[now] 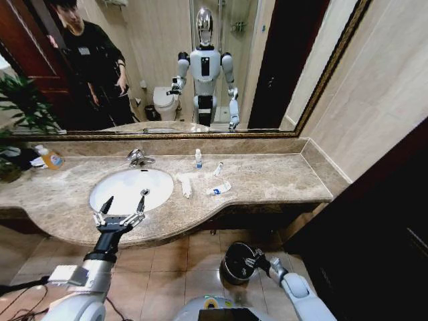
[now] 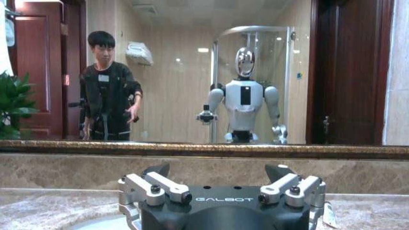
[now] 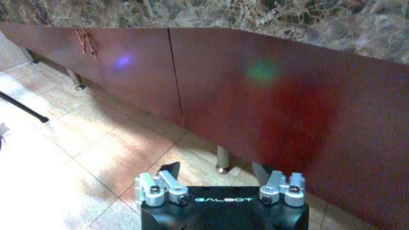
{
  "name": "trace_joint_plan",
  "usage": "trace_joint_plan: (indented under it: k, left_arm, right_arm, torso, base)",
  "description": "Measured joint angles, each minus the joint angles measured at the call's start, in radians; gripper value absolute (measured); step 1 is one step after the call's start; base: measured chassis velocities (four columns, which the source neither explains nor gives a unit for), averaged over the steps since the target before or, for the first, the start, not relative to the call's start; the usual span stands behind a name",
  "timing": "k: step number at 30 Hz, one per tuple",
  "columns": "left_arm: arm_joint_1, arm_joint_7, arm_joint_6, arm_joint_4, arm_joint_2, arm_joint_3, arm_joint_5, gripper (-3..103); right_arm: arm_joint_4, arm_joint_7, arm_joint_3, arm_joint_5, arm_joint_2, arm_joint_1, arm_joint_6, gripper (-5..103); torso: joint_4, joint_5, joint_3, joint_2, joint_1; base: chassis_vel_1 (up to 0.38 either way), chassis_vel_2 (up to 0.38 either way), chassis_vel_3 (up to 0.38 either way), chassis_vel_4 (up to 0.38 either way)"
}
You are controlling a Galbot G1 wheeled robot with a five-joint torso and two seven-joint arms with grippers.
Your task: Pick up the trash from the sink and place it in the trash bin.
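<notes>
The white oval sink (image 1: 127, 186) is set in a beige marble counter, and its bowl looks bare. My left gripper (image 1: 126, 198) hovers open over the basin's near rim, its fingers (image 2: 156, 170) spread wide. The trash lies on the counter to the right of the basin: a long crumpled white tissue (image 1: 185, 184), a white-and-blue packet (image 1: 219, 189) and a small white tube (image 1: 218, 168). On the floor below the counter stands the round black trash bin (image 1: 235, 264) with a shiny rim. My right gripper (image 1: 255, 261) sits at the bin's right rim, open and holding nothing (image 3: 223, 168).
A small bottle with a white cap and a blue label (image 1: 198, 159) stands behind the tissue. An orange soap bottle (image 1: 50, 158) and a plant (image 1: 20, 107) are at the far left. The chrome faucet (image 1: 138, 158) is behind the basin. Dark red cabinet fronts (image 3: 255, 105) run under the counter above the tiled floor (image 3: 96, 153).
</notes>
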Motion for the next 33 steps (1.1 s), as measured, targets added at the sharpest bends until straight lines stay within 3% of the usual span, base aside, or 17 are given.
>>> trace_joint_plan:
  k: [2,7,24,33]
  left_arm:
    - [0.000,0.000,0.000,0.000,0.000,0.000,0.000,100]
    - [0.000,0.000,0.000,0.000,0.000,0.000,0.000,100]
    - [0.000,0.000,0.000,0.000,0.000,0.000,0.000,100]
    - [0.000,0.000,0.000,0.000,0.000,0.000,0.000,100]
  right_arm:
    - [0.006,-0.001,0.000,0.004,-0.001,-0.004,-0.001,91]
    - [0.012,-0.002,-0.001,0.006,-0.003,-0.009,-0.002,100]
    - [0.046,-0.008,-0.002,0.030,-0.025,-0.028,-0.004,100]
    - [0.343,-0.102,0.073,0.267,-0.159,-0.135,0.020,100]
  torso:
    - [0.0000,0.0000,0.000,0.000,0.000]
    - [0.0000,0.0001,0.000,0.000,0.000]
    - [0.0000,0.0002,0.000,0.000,0.000]
    - [-0.0001,0.0001,0.000,0.000,0.000]
  base:
    - [0.000,0.000,0.000,0.000]
    - [0.000,0.000,0.000,0.000]
    - [0.000,0.000,0.000,0.000]
    - [0.000,0.000,0.000,0.000]
